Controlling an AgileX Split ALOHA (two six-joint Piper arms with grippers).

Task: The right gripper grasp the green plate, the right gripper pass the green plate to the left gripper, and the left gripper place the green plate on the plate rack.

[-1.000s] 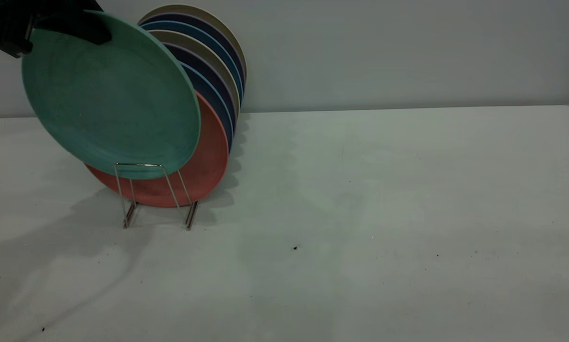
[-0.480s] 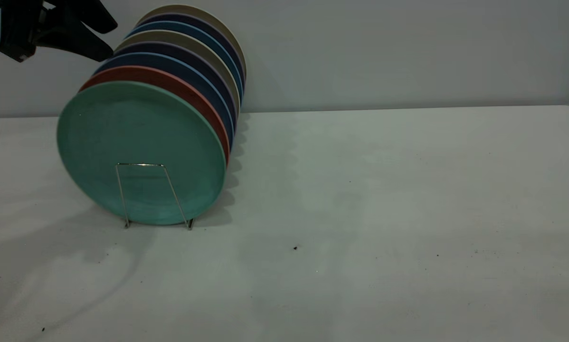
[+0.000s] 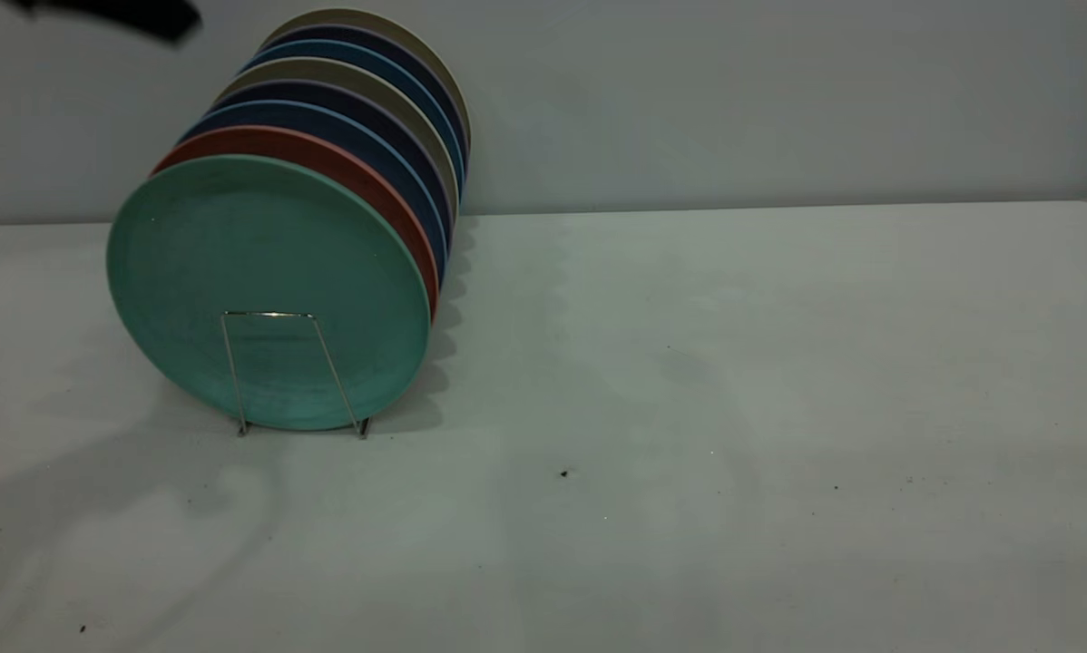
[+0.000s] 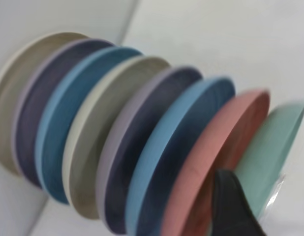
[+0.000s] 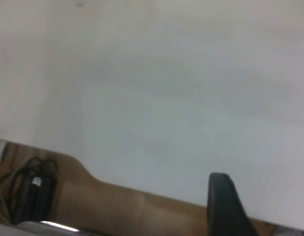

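At the near end of the plate rack (image 3: pixel 276 372), the green plate (image 3: pixel 267 290) stands on edge behind the front wire loop, leaning back against the salmon-pink plate (image 3: pixel 344 163), with dark blue plates (image 3: pixel 389 172) and beige plates (image 3: pixel 412 109) filling the slots behind. Nothing grips it. The left end effector (image 3: pixel 117 14) shows only as a dark blur at the upper corner of the exterior view, well clear of the plates; in the left wrist view one black finger (image 4: pixel 233 206) is seen near the green plate's rim, a sliver of the other shows at the frame edge, and the wide gap between them suggests it is spread and empty. The right end effector (image 5: pixel 260 211) points at bare bench (image 5: pixel 191 98) near its edge; only one finger (image 5: pixel 226 206) shows clearly, so I cannot tell its state.

The task looks essentially finished, and the remaining risks are small. The plate is held mainly by the low front loop and its lean on the pink neighbour; if its lower edge is not truly seated between the wires, it could slide forward over the loop onto the bench. A left arm sweeping back low could clip a rim and jolt the whole row. The rack itself seems light and could shift under such a knock.
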